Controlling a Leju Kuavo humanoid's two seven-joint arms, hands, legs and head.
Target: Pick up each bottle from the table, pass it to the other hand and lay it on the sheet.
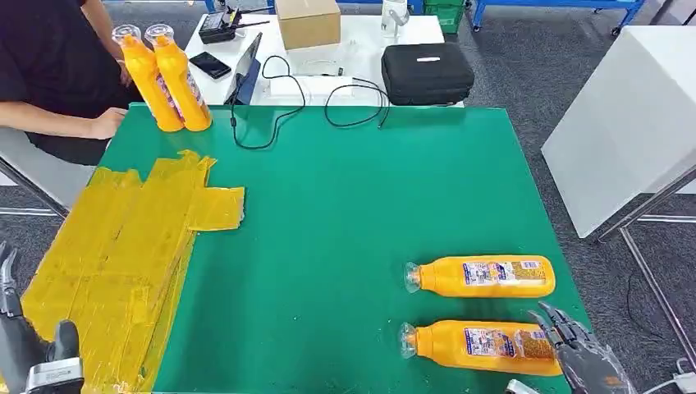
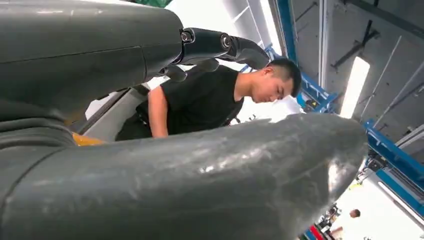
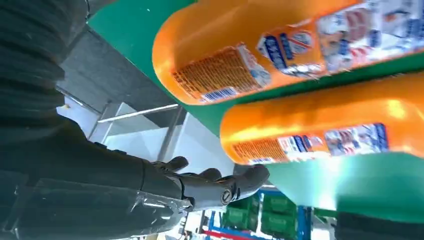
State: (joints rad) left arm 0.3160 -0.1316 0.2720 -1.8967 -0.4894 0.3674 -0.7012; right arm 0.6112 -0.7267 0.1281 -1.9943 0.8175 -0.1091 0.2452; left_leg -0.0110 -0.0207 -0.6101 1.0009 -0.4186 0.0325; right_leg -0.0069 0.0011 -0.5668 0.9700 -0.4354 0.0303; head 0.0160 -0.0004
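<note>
Two orange bottles lie on their sides at the right of the green table, caps pointing left: a farther bottle and a nearer bottle. My right hand hovers at the nearer bottle's base end, fingers apart, holding nothing. In the right wrist view its dark fingers sit just off the base of one lying bottle, with the other bottle beyond. The yellow sheet covers the table's left side. My left hand waits raised beside the sheet, empty, fingers spread.
Two more orange bottles stand upright at the table's far left corner. A person in black sits there with a hand on the edge. A black case, a box and cables lie behind.
</note>
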